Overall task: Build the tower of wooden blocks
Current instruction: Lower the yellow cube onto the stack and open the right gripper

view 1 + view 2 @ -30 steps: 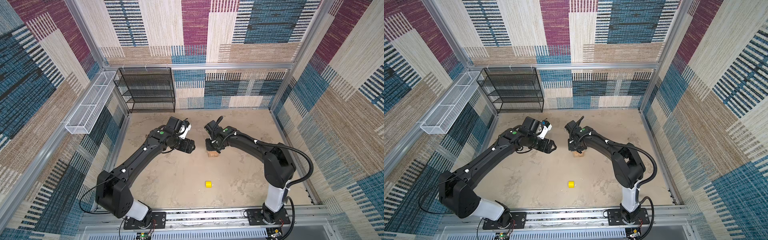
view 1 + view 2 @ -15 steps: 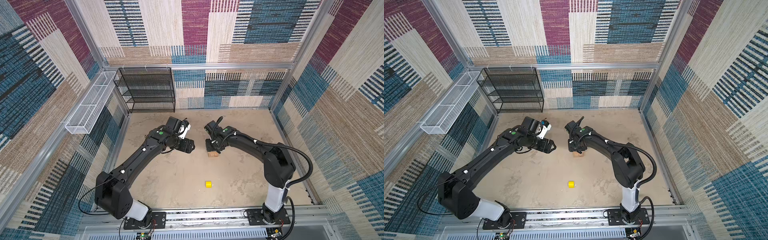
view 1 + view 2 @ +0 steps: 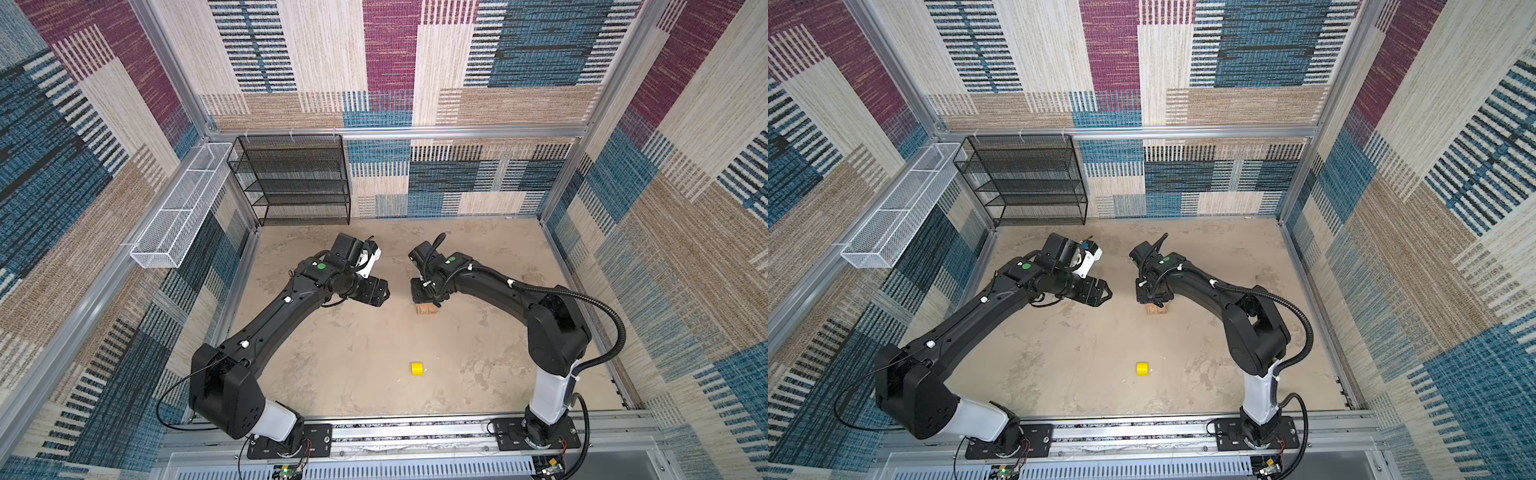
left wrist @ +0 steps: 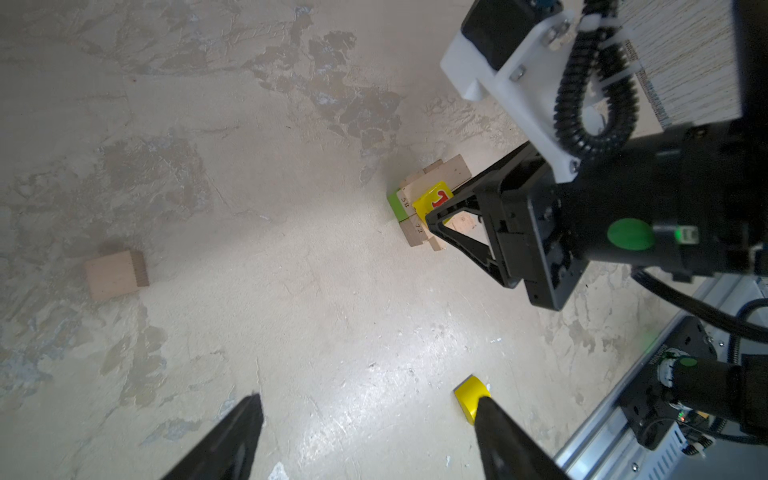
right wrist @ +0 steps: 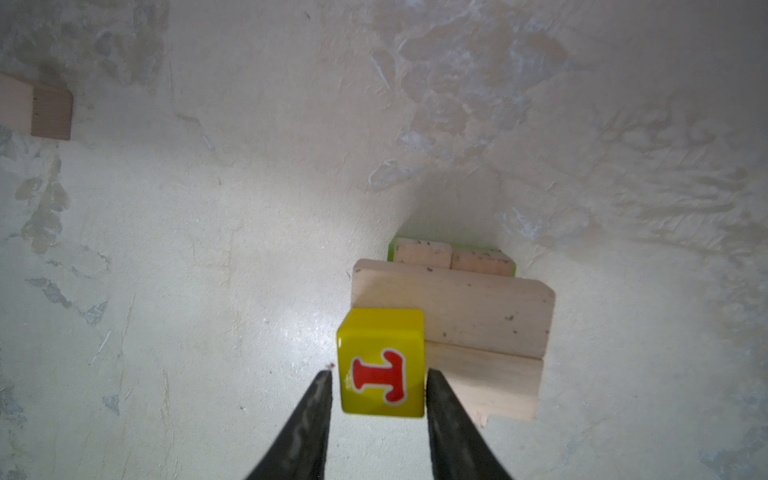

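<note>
One yellow cube topped the tower, the right hand narrow about it, just clear. One yellow cylinder lay loose on the surface. One tan block lay apart. The left hand stood wide, empty.

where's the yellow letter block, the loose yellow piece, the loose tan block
yellow letter block (image 5: 378,376), right wrist view, on its red letter
loose yellow piece (image 3: 417,368), in a top view, its middle
loose tan block (image 4: 112,274), left wrist view, middle of its broad face
</note>
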Tool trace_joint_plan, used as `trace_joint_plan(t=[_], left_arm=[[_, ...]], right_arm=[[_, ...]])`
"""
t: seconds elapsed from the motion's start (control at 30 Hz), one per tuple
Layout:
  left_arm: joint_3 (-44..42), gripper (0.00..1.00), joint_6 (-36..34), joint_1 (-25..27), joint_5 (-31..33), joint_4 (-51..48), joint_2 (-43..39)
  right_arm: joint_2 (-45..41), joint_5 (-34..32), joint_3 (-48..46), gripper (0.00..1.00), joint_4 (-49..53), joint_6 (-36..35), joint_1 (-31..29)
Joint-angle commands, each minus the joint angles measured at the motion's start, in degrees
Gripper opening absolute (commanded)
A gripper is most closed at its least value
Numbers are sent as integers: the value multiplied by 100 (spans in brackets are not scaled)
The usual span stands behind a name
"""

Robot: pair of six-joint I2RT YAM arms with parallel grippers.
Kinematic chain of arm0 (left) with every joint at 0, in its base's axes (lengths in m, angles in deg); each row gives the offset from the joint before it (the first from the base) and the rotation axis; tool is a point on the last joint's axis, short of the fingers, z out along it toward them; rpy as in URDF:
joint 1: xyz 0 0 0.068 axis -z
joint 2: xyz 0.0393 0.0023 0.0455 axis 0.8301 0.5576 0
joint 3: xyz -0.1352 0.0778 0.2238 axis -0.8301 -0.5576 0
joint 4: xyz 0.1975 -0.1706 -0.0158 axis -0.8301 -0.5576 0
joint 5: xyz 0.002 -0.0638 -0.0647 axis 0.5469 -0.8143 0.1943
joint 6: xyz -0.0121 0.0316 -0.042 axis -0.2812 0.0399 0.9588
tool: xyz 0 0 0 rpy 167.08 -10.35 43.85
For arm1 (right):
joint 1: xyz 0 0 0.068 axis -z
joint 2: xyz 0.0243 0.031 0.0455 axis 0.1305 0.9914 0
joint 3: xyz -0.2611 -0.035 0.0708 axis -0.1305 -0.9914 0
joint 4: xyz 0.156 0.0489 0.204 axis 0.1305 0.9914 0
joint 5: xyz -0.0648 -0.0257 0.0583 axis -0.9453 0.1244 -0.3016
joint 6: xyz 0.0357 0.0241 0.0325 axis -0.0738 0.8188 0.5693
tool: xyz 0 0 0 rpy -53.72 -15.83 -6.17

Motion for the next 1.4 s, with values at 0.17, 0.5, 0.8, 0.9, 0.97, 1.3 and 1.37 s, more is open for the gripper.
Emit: trace_joint_plan(t=[0.17, 0.5, 0.8, 0.9, 0.97, 1.3, 1.37], left_arm=[[-24, 85, 144, -17, -85, 57, -46], [-25, 85, 154, -21, -107, 59, -55], [-28, 85, 159, -35, -138, 63, -80], [-30, 85, 154, -43, -138, 62, -90], [-33, 85, 154, -43, -138, 59, -101], [-42, 85, 154, -52, -129, 61, -115], [-42, 85, 154, -52, -129, 63, -112]], right_arm=[[-21, -19, 28, 37, 1, 159, -6], [-8, -68, 63, 33, 65, 219, -6], [5, -106, 91, 33, 111, 254, -5], [12, -147, 90, 33, 120, 271, -6], [23, -158, 91, 33, 129, 280, -7], [26, -142, 105, 34, 104, 315, -6], [39, -125, 115, 35, 103, 315, 1]])
